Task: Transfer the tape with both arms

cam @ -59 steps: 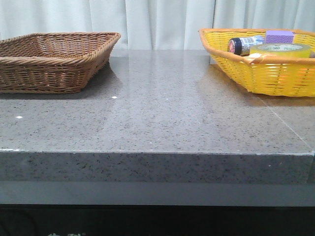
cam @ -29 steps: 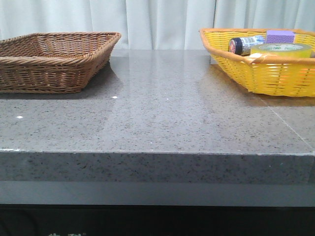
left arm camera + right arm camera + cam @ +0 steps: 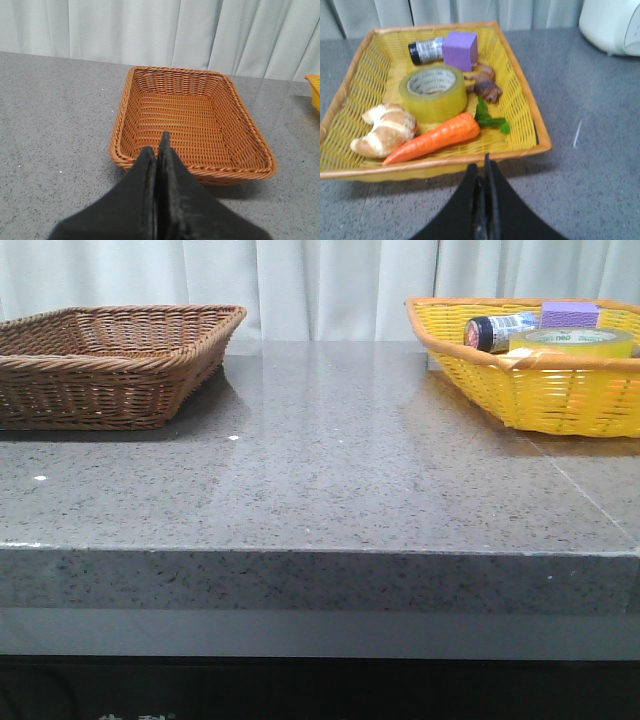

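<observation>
The tape [image 3: 433,91], a wide yellow roll with a white core, is seen lying flat in the yellow basket [image 3: 525,105], which is set at about two o'clock on the grey stone table [image 3: 330,480] in the front view. Within the basket it is flanked by a purple block [image 3: 460,49] and a small dark-capped bottle [image 3: 425,51] on its far side, a bread roll [image 3: 385,130] and a carrot [image 3: 436,139] on its near side, and a brown lump [image 3: 486,85] that cannot be identified. No part of the transfer appears to have been carried out: the roll is untouched, and the brown wicker basket [image 3: 192,120], placed at about ten o'clock and judged to be the likely destination, holds nothing visible. The right gripper [image 3: 485,162] is held just short of the yellow basket's near rim with its fingers pressed together; the left gripper [image 3: 158,145] is poised before the brown basket, its fingers likewise pressed together. The pick-up, hand-over and placement are all judged to remain. Neither arm is shown in the front view, where the tape is partly hidden behind the basket wall; a white object [image 3: 612,25] is cut off by the edge of the right wrist view.
</observation>
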Tool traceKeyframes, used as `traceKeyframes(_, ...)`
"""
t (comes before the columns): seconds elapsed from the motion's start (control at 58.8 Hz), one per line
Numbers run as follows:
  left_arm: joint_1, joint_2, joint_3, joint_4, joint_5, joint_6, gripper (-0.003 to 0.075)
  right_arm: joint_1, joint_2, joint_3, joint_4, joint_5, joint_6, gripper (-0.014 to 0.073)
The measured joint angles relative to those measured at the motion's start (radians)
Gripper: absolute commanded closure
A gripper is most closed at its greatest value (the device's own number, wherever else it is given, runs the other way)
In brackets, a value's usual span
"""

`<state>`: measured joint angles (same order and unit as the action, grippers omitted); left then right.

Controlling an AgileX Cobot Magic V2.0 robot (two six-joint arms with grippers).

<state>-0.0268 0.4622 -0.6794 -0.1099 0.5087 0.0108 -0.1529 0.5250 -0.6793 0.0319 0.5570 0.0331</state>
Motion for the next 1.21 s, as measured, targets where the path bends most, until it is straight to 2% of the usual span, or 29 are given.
traceKeyframes(0.204, 0.0, 0.142, -0.121, 0.0, 0.06, 0.0, 0.074, 0.0, 0.034, -0.08, 0.0, 0.094, 0.002, 0.0662)
traceKeyframes(0.646, 0.0, 0.209, -0.124, 0.0, 0.08, 0.005, 0.0733, 0.0, 0.034, -0.08, 0.0, 0.15, 0.005, 0.0644)
traceKeyframes(0.697, 0.0, 0.209, -0.124, 0.0, 0.08, 0.014, 0.0702, 0.0, 0.034, -0.08, 0.0, 0.165, 0.0, 0.0602)
traceKeyframes(0.765, 0.0, 0.209, -0.124, 0.0, 0.08, 0.022, 0.061, 0.0, 0.034, -0.08, 0.0, 0.175, -0.009, 0.0494)
traceKeyframes(0.833, 0.0, 0.209, -0.124, 0.0, 0.08, 0.026, 0.0461, 0.0, 0.034, -0.08, 0.0, 0.18, -0.012, 0.0343)
traceKeyframes(0.901, 0.0, 0.209, -0.124, 0.0, 0.08, 0.028, 0.028, 0.0, 0.034, -0.08, 0.0, 0.187, -0.016, 0.0193)
traceKeyframes(0.952, 0.0, 0.209, -0.124, 0.0, 0.08, 0.029, 0.0195, 0.0, 0.034, -0.08, 0.0, 0.195, -0.017, 0.0128)
traceKeyframes(1.003, 0.0, 0.209, -0.124, 0.0, 0.08, 0.03, 0.0168, 0.0, 0.034, -0.08, 0.0, 0.201, -0.018, 0.0111)
traceKeyframes(1.207, 0.0, 0.209, -0.124, 0.0, 0.08, 0.032, 0.0176, 0.0, 0.034, -0.08, 0.007, 0.209, -0.018, 0.0127)
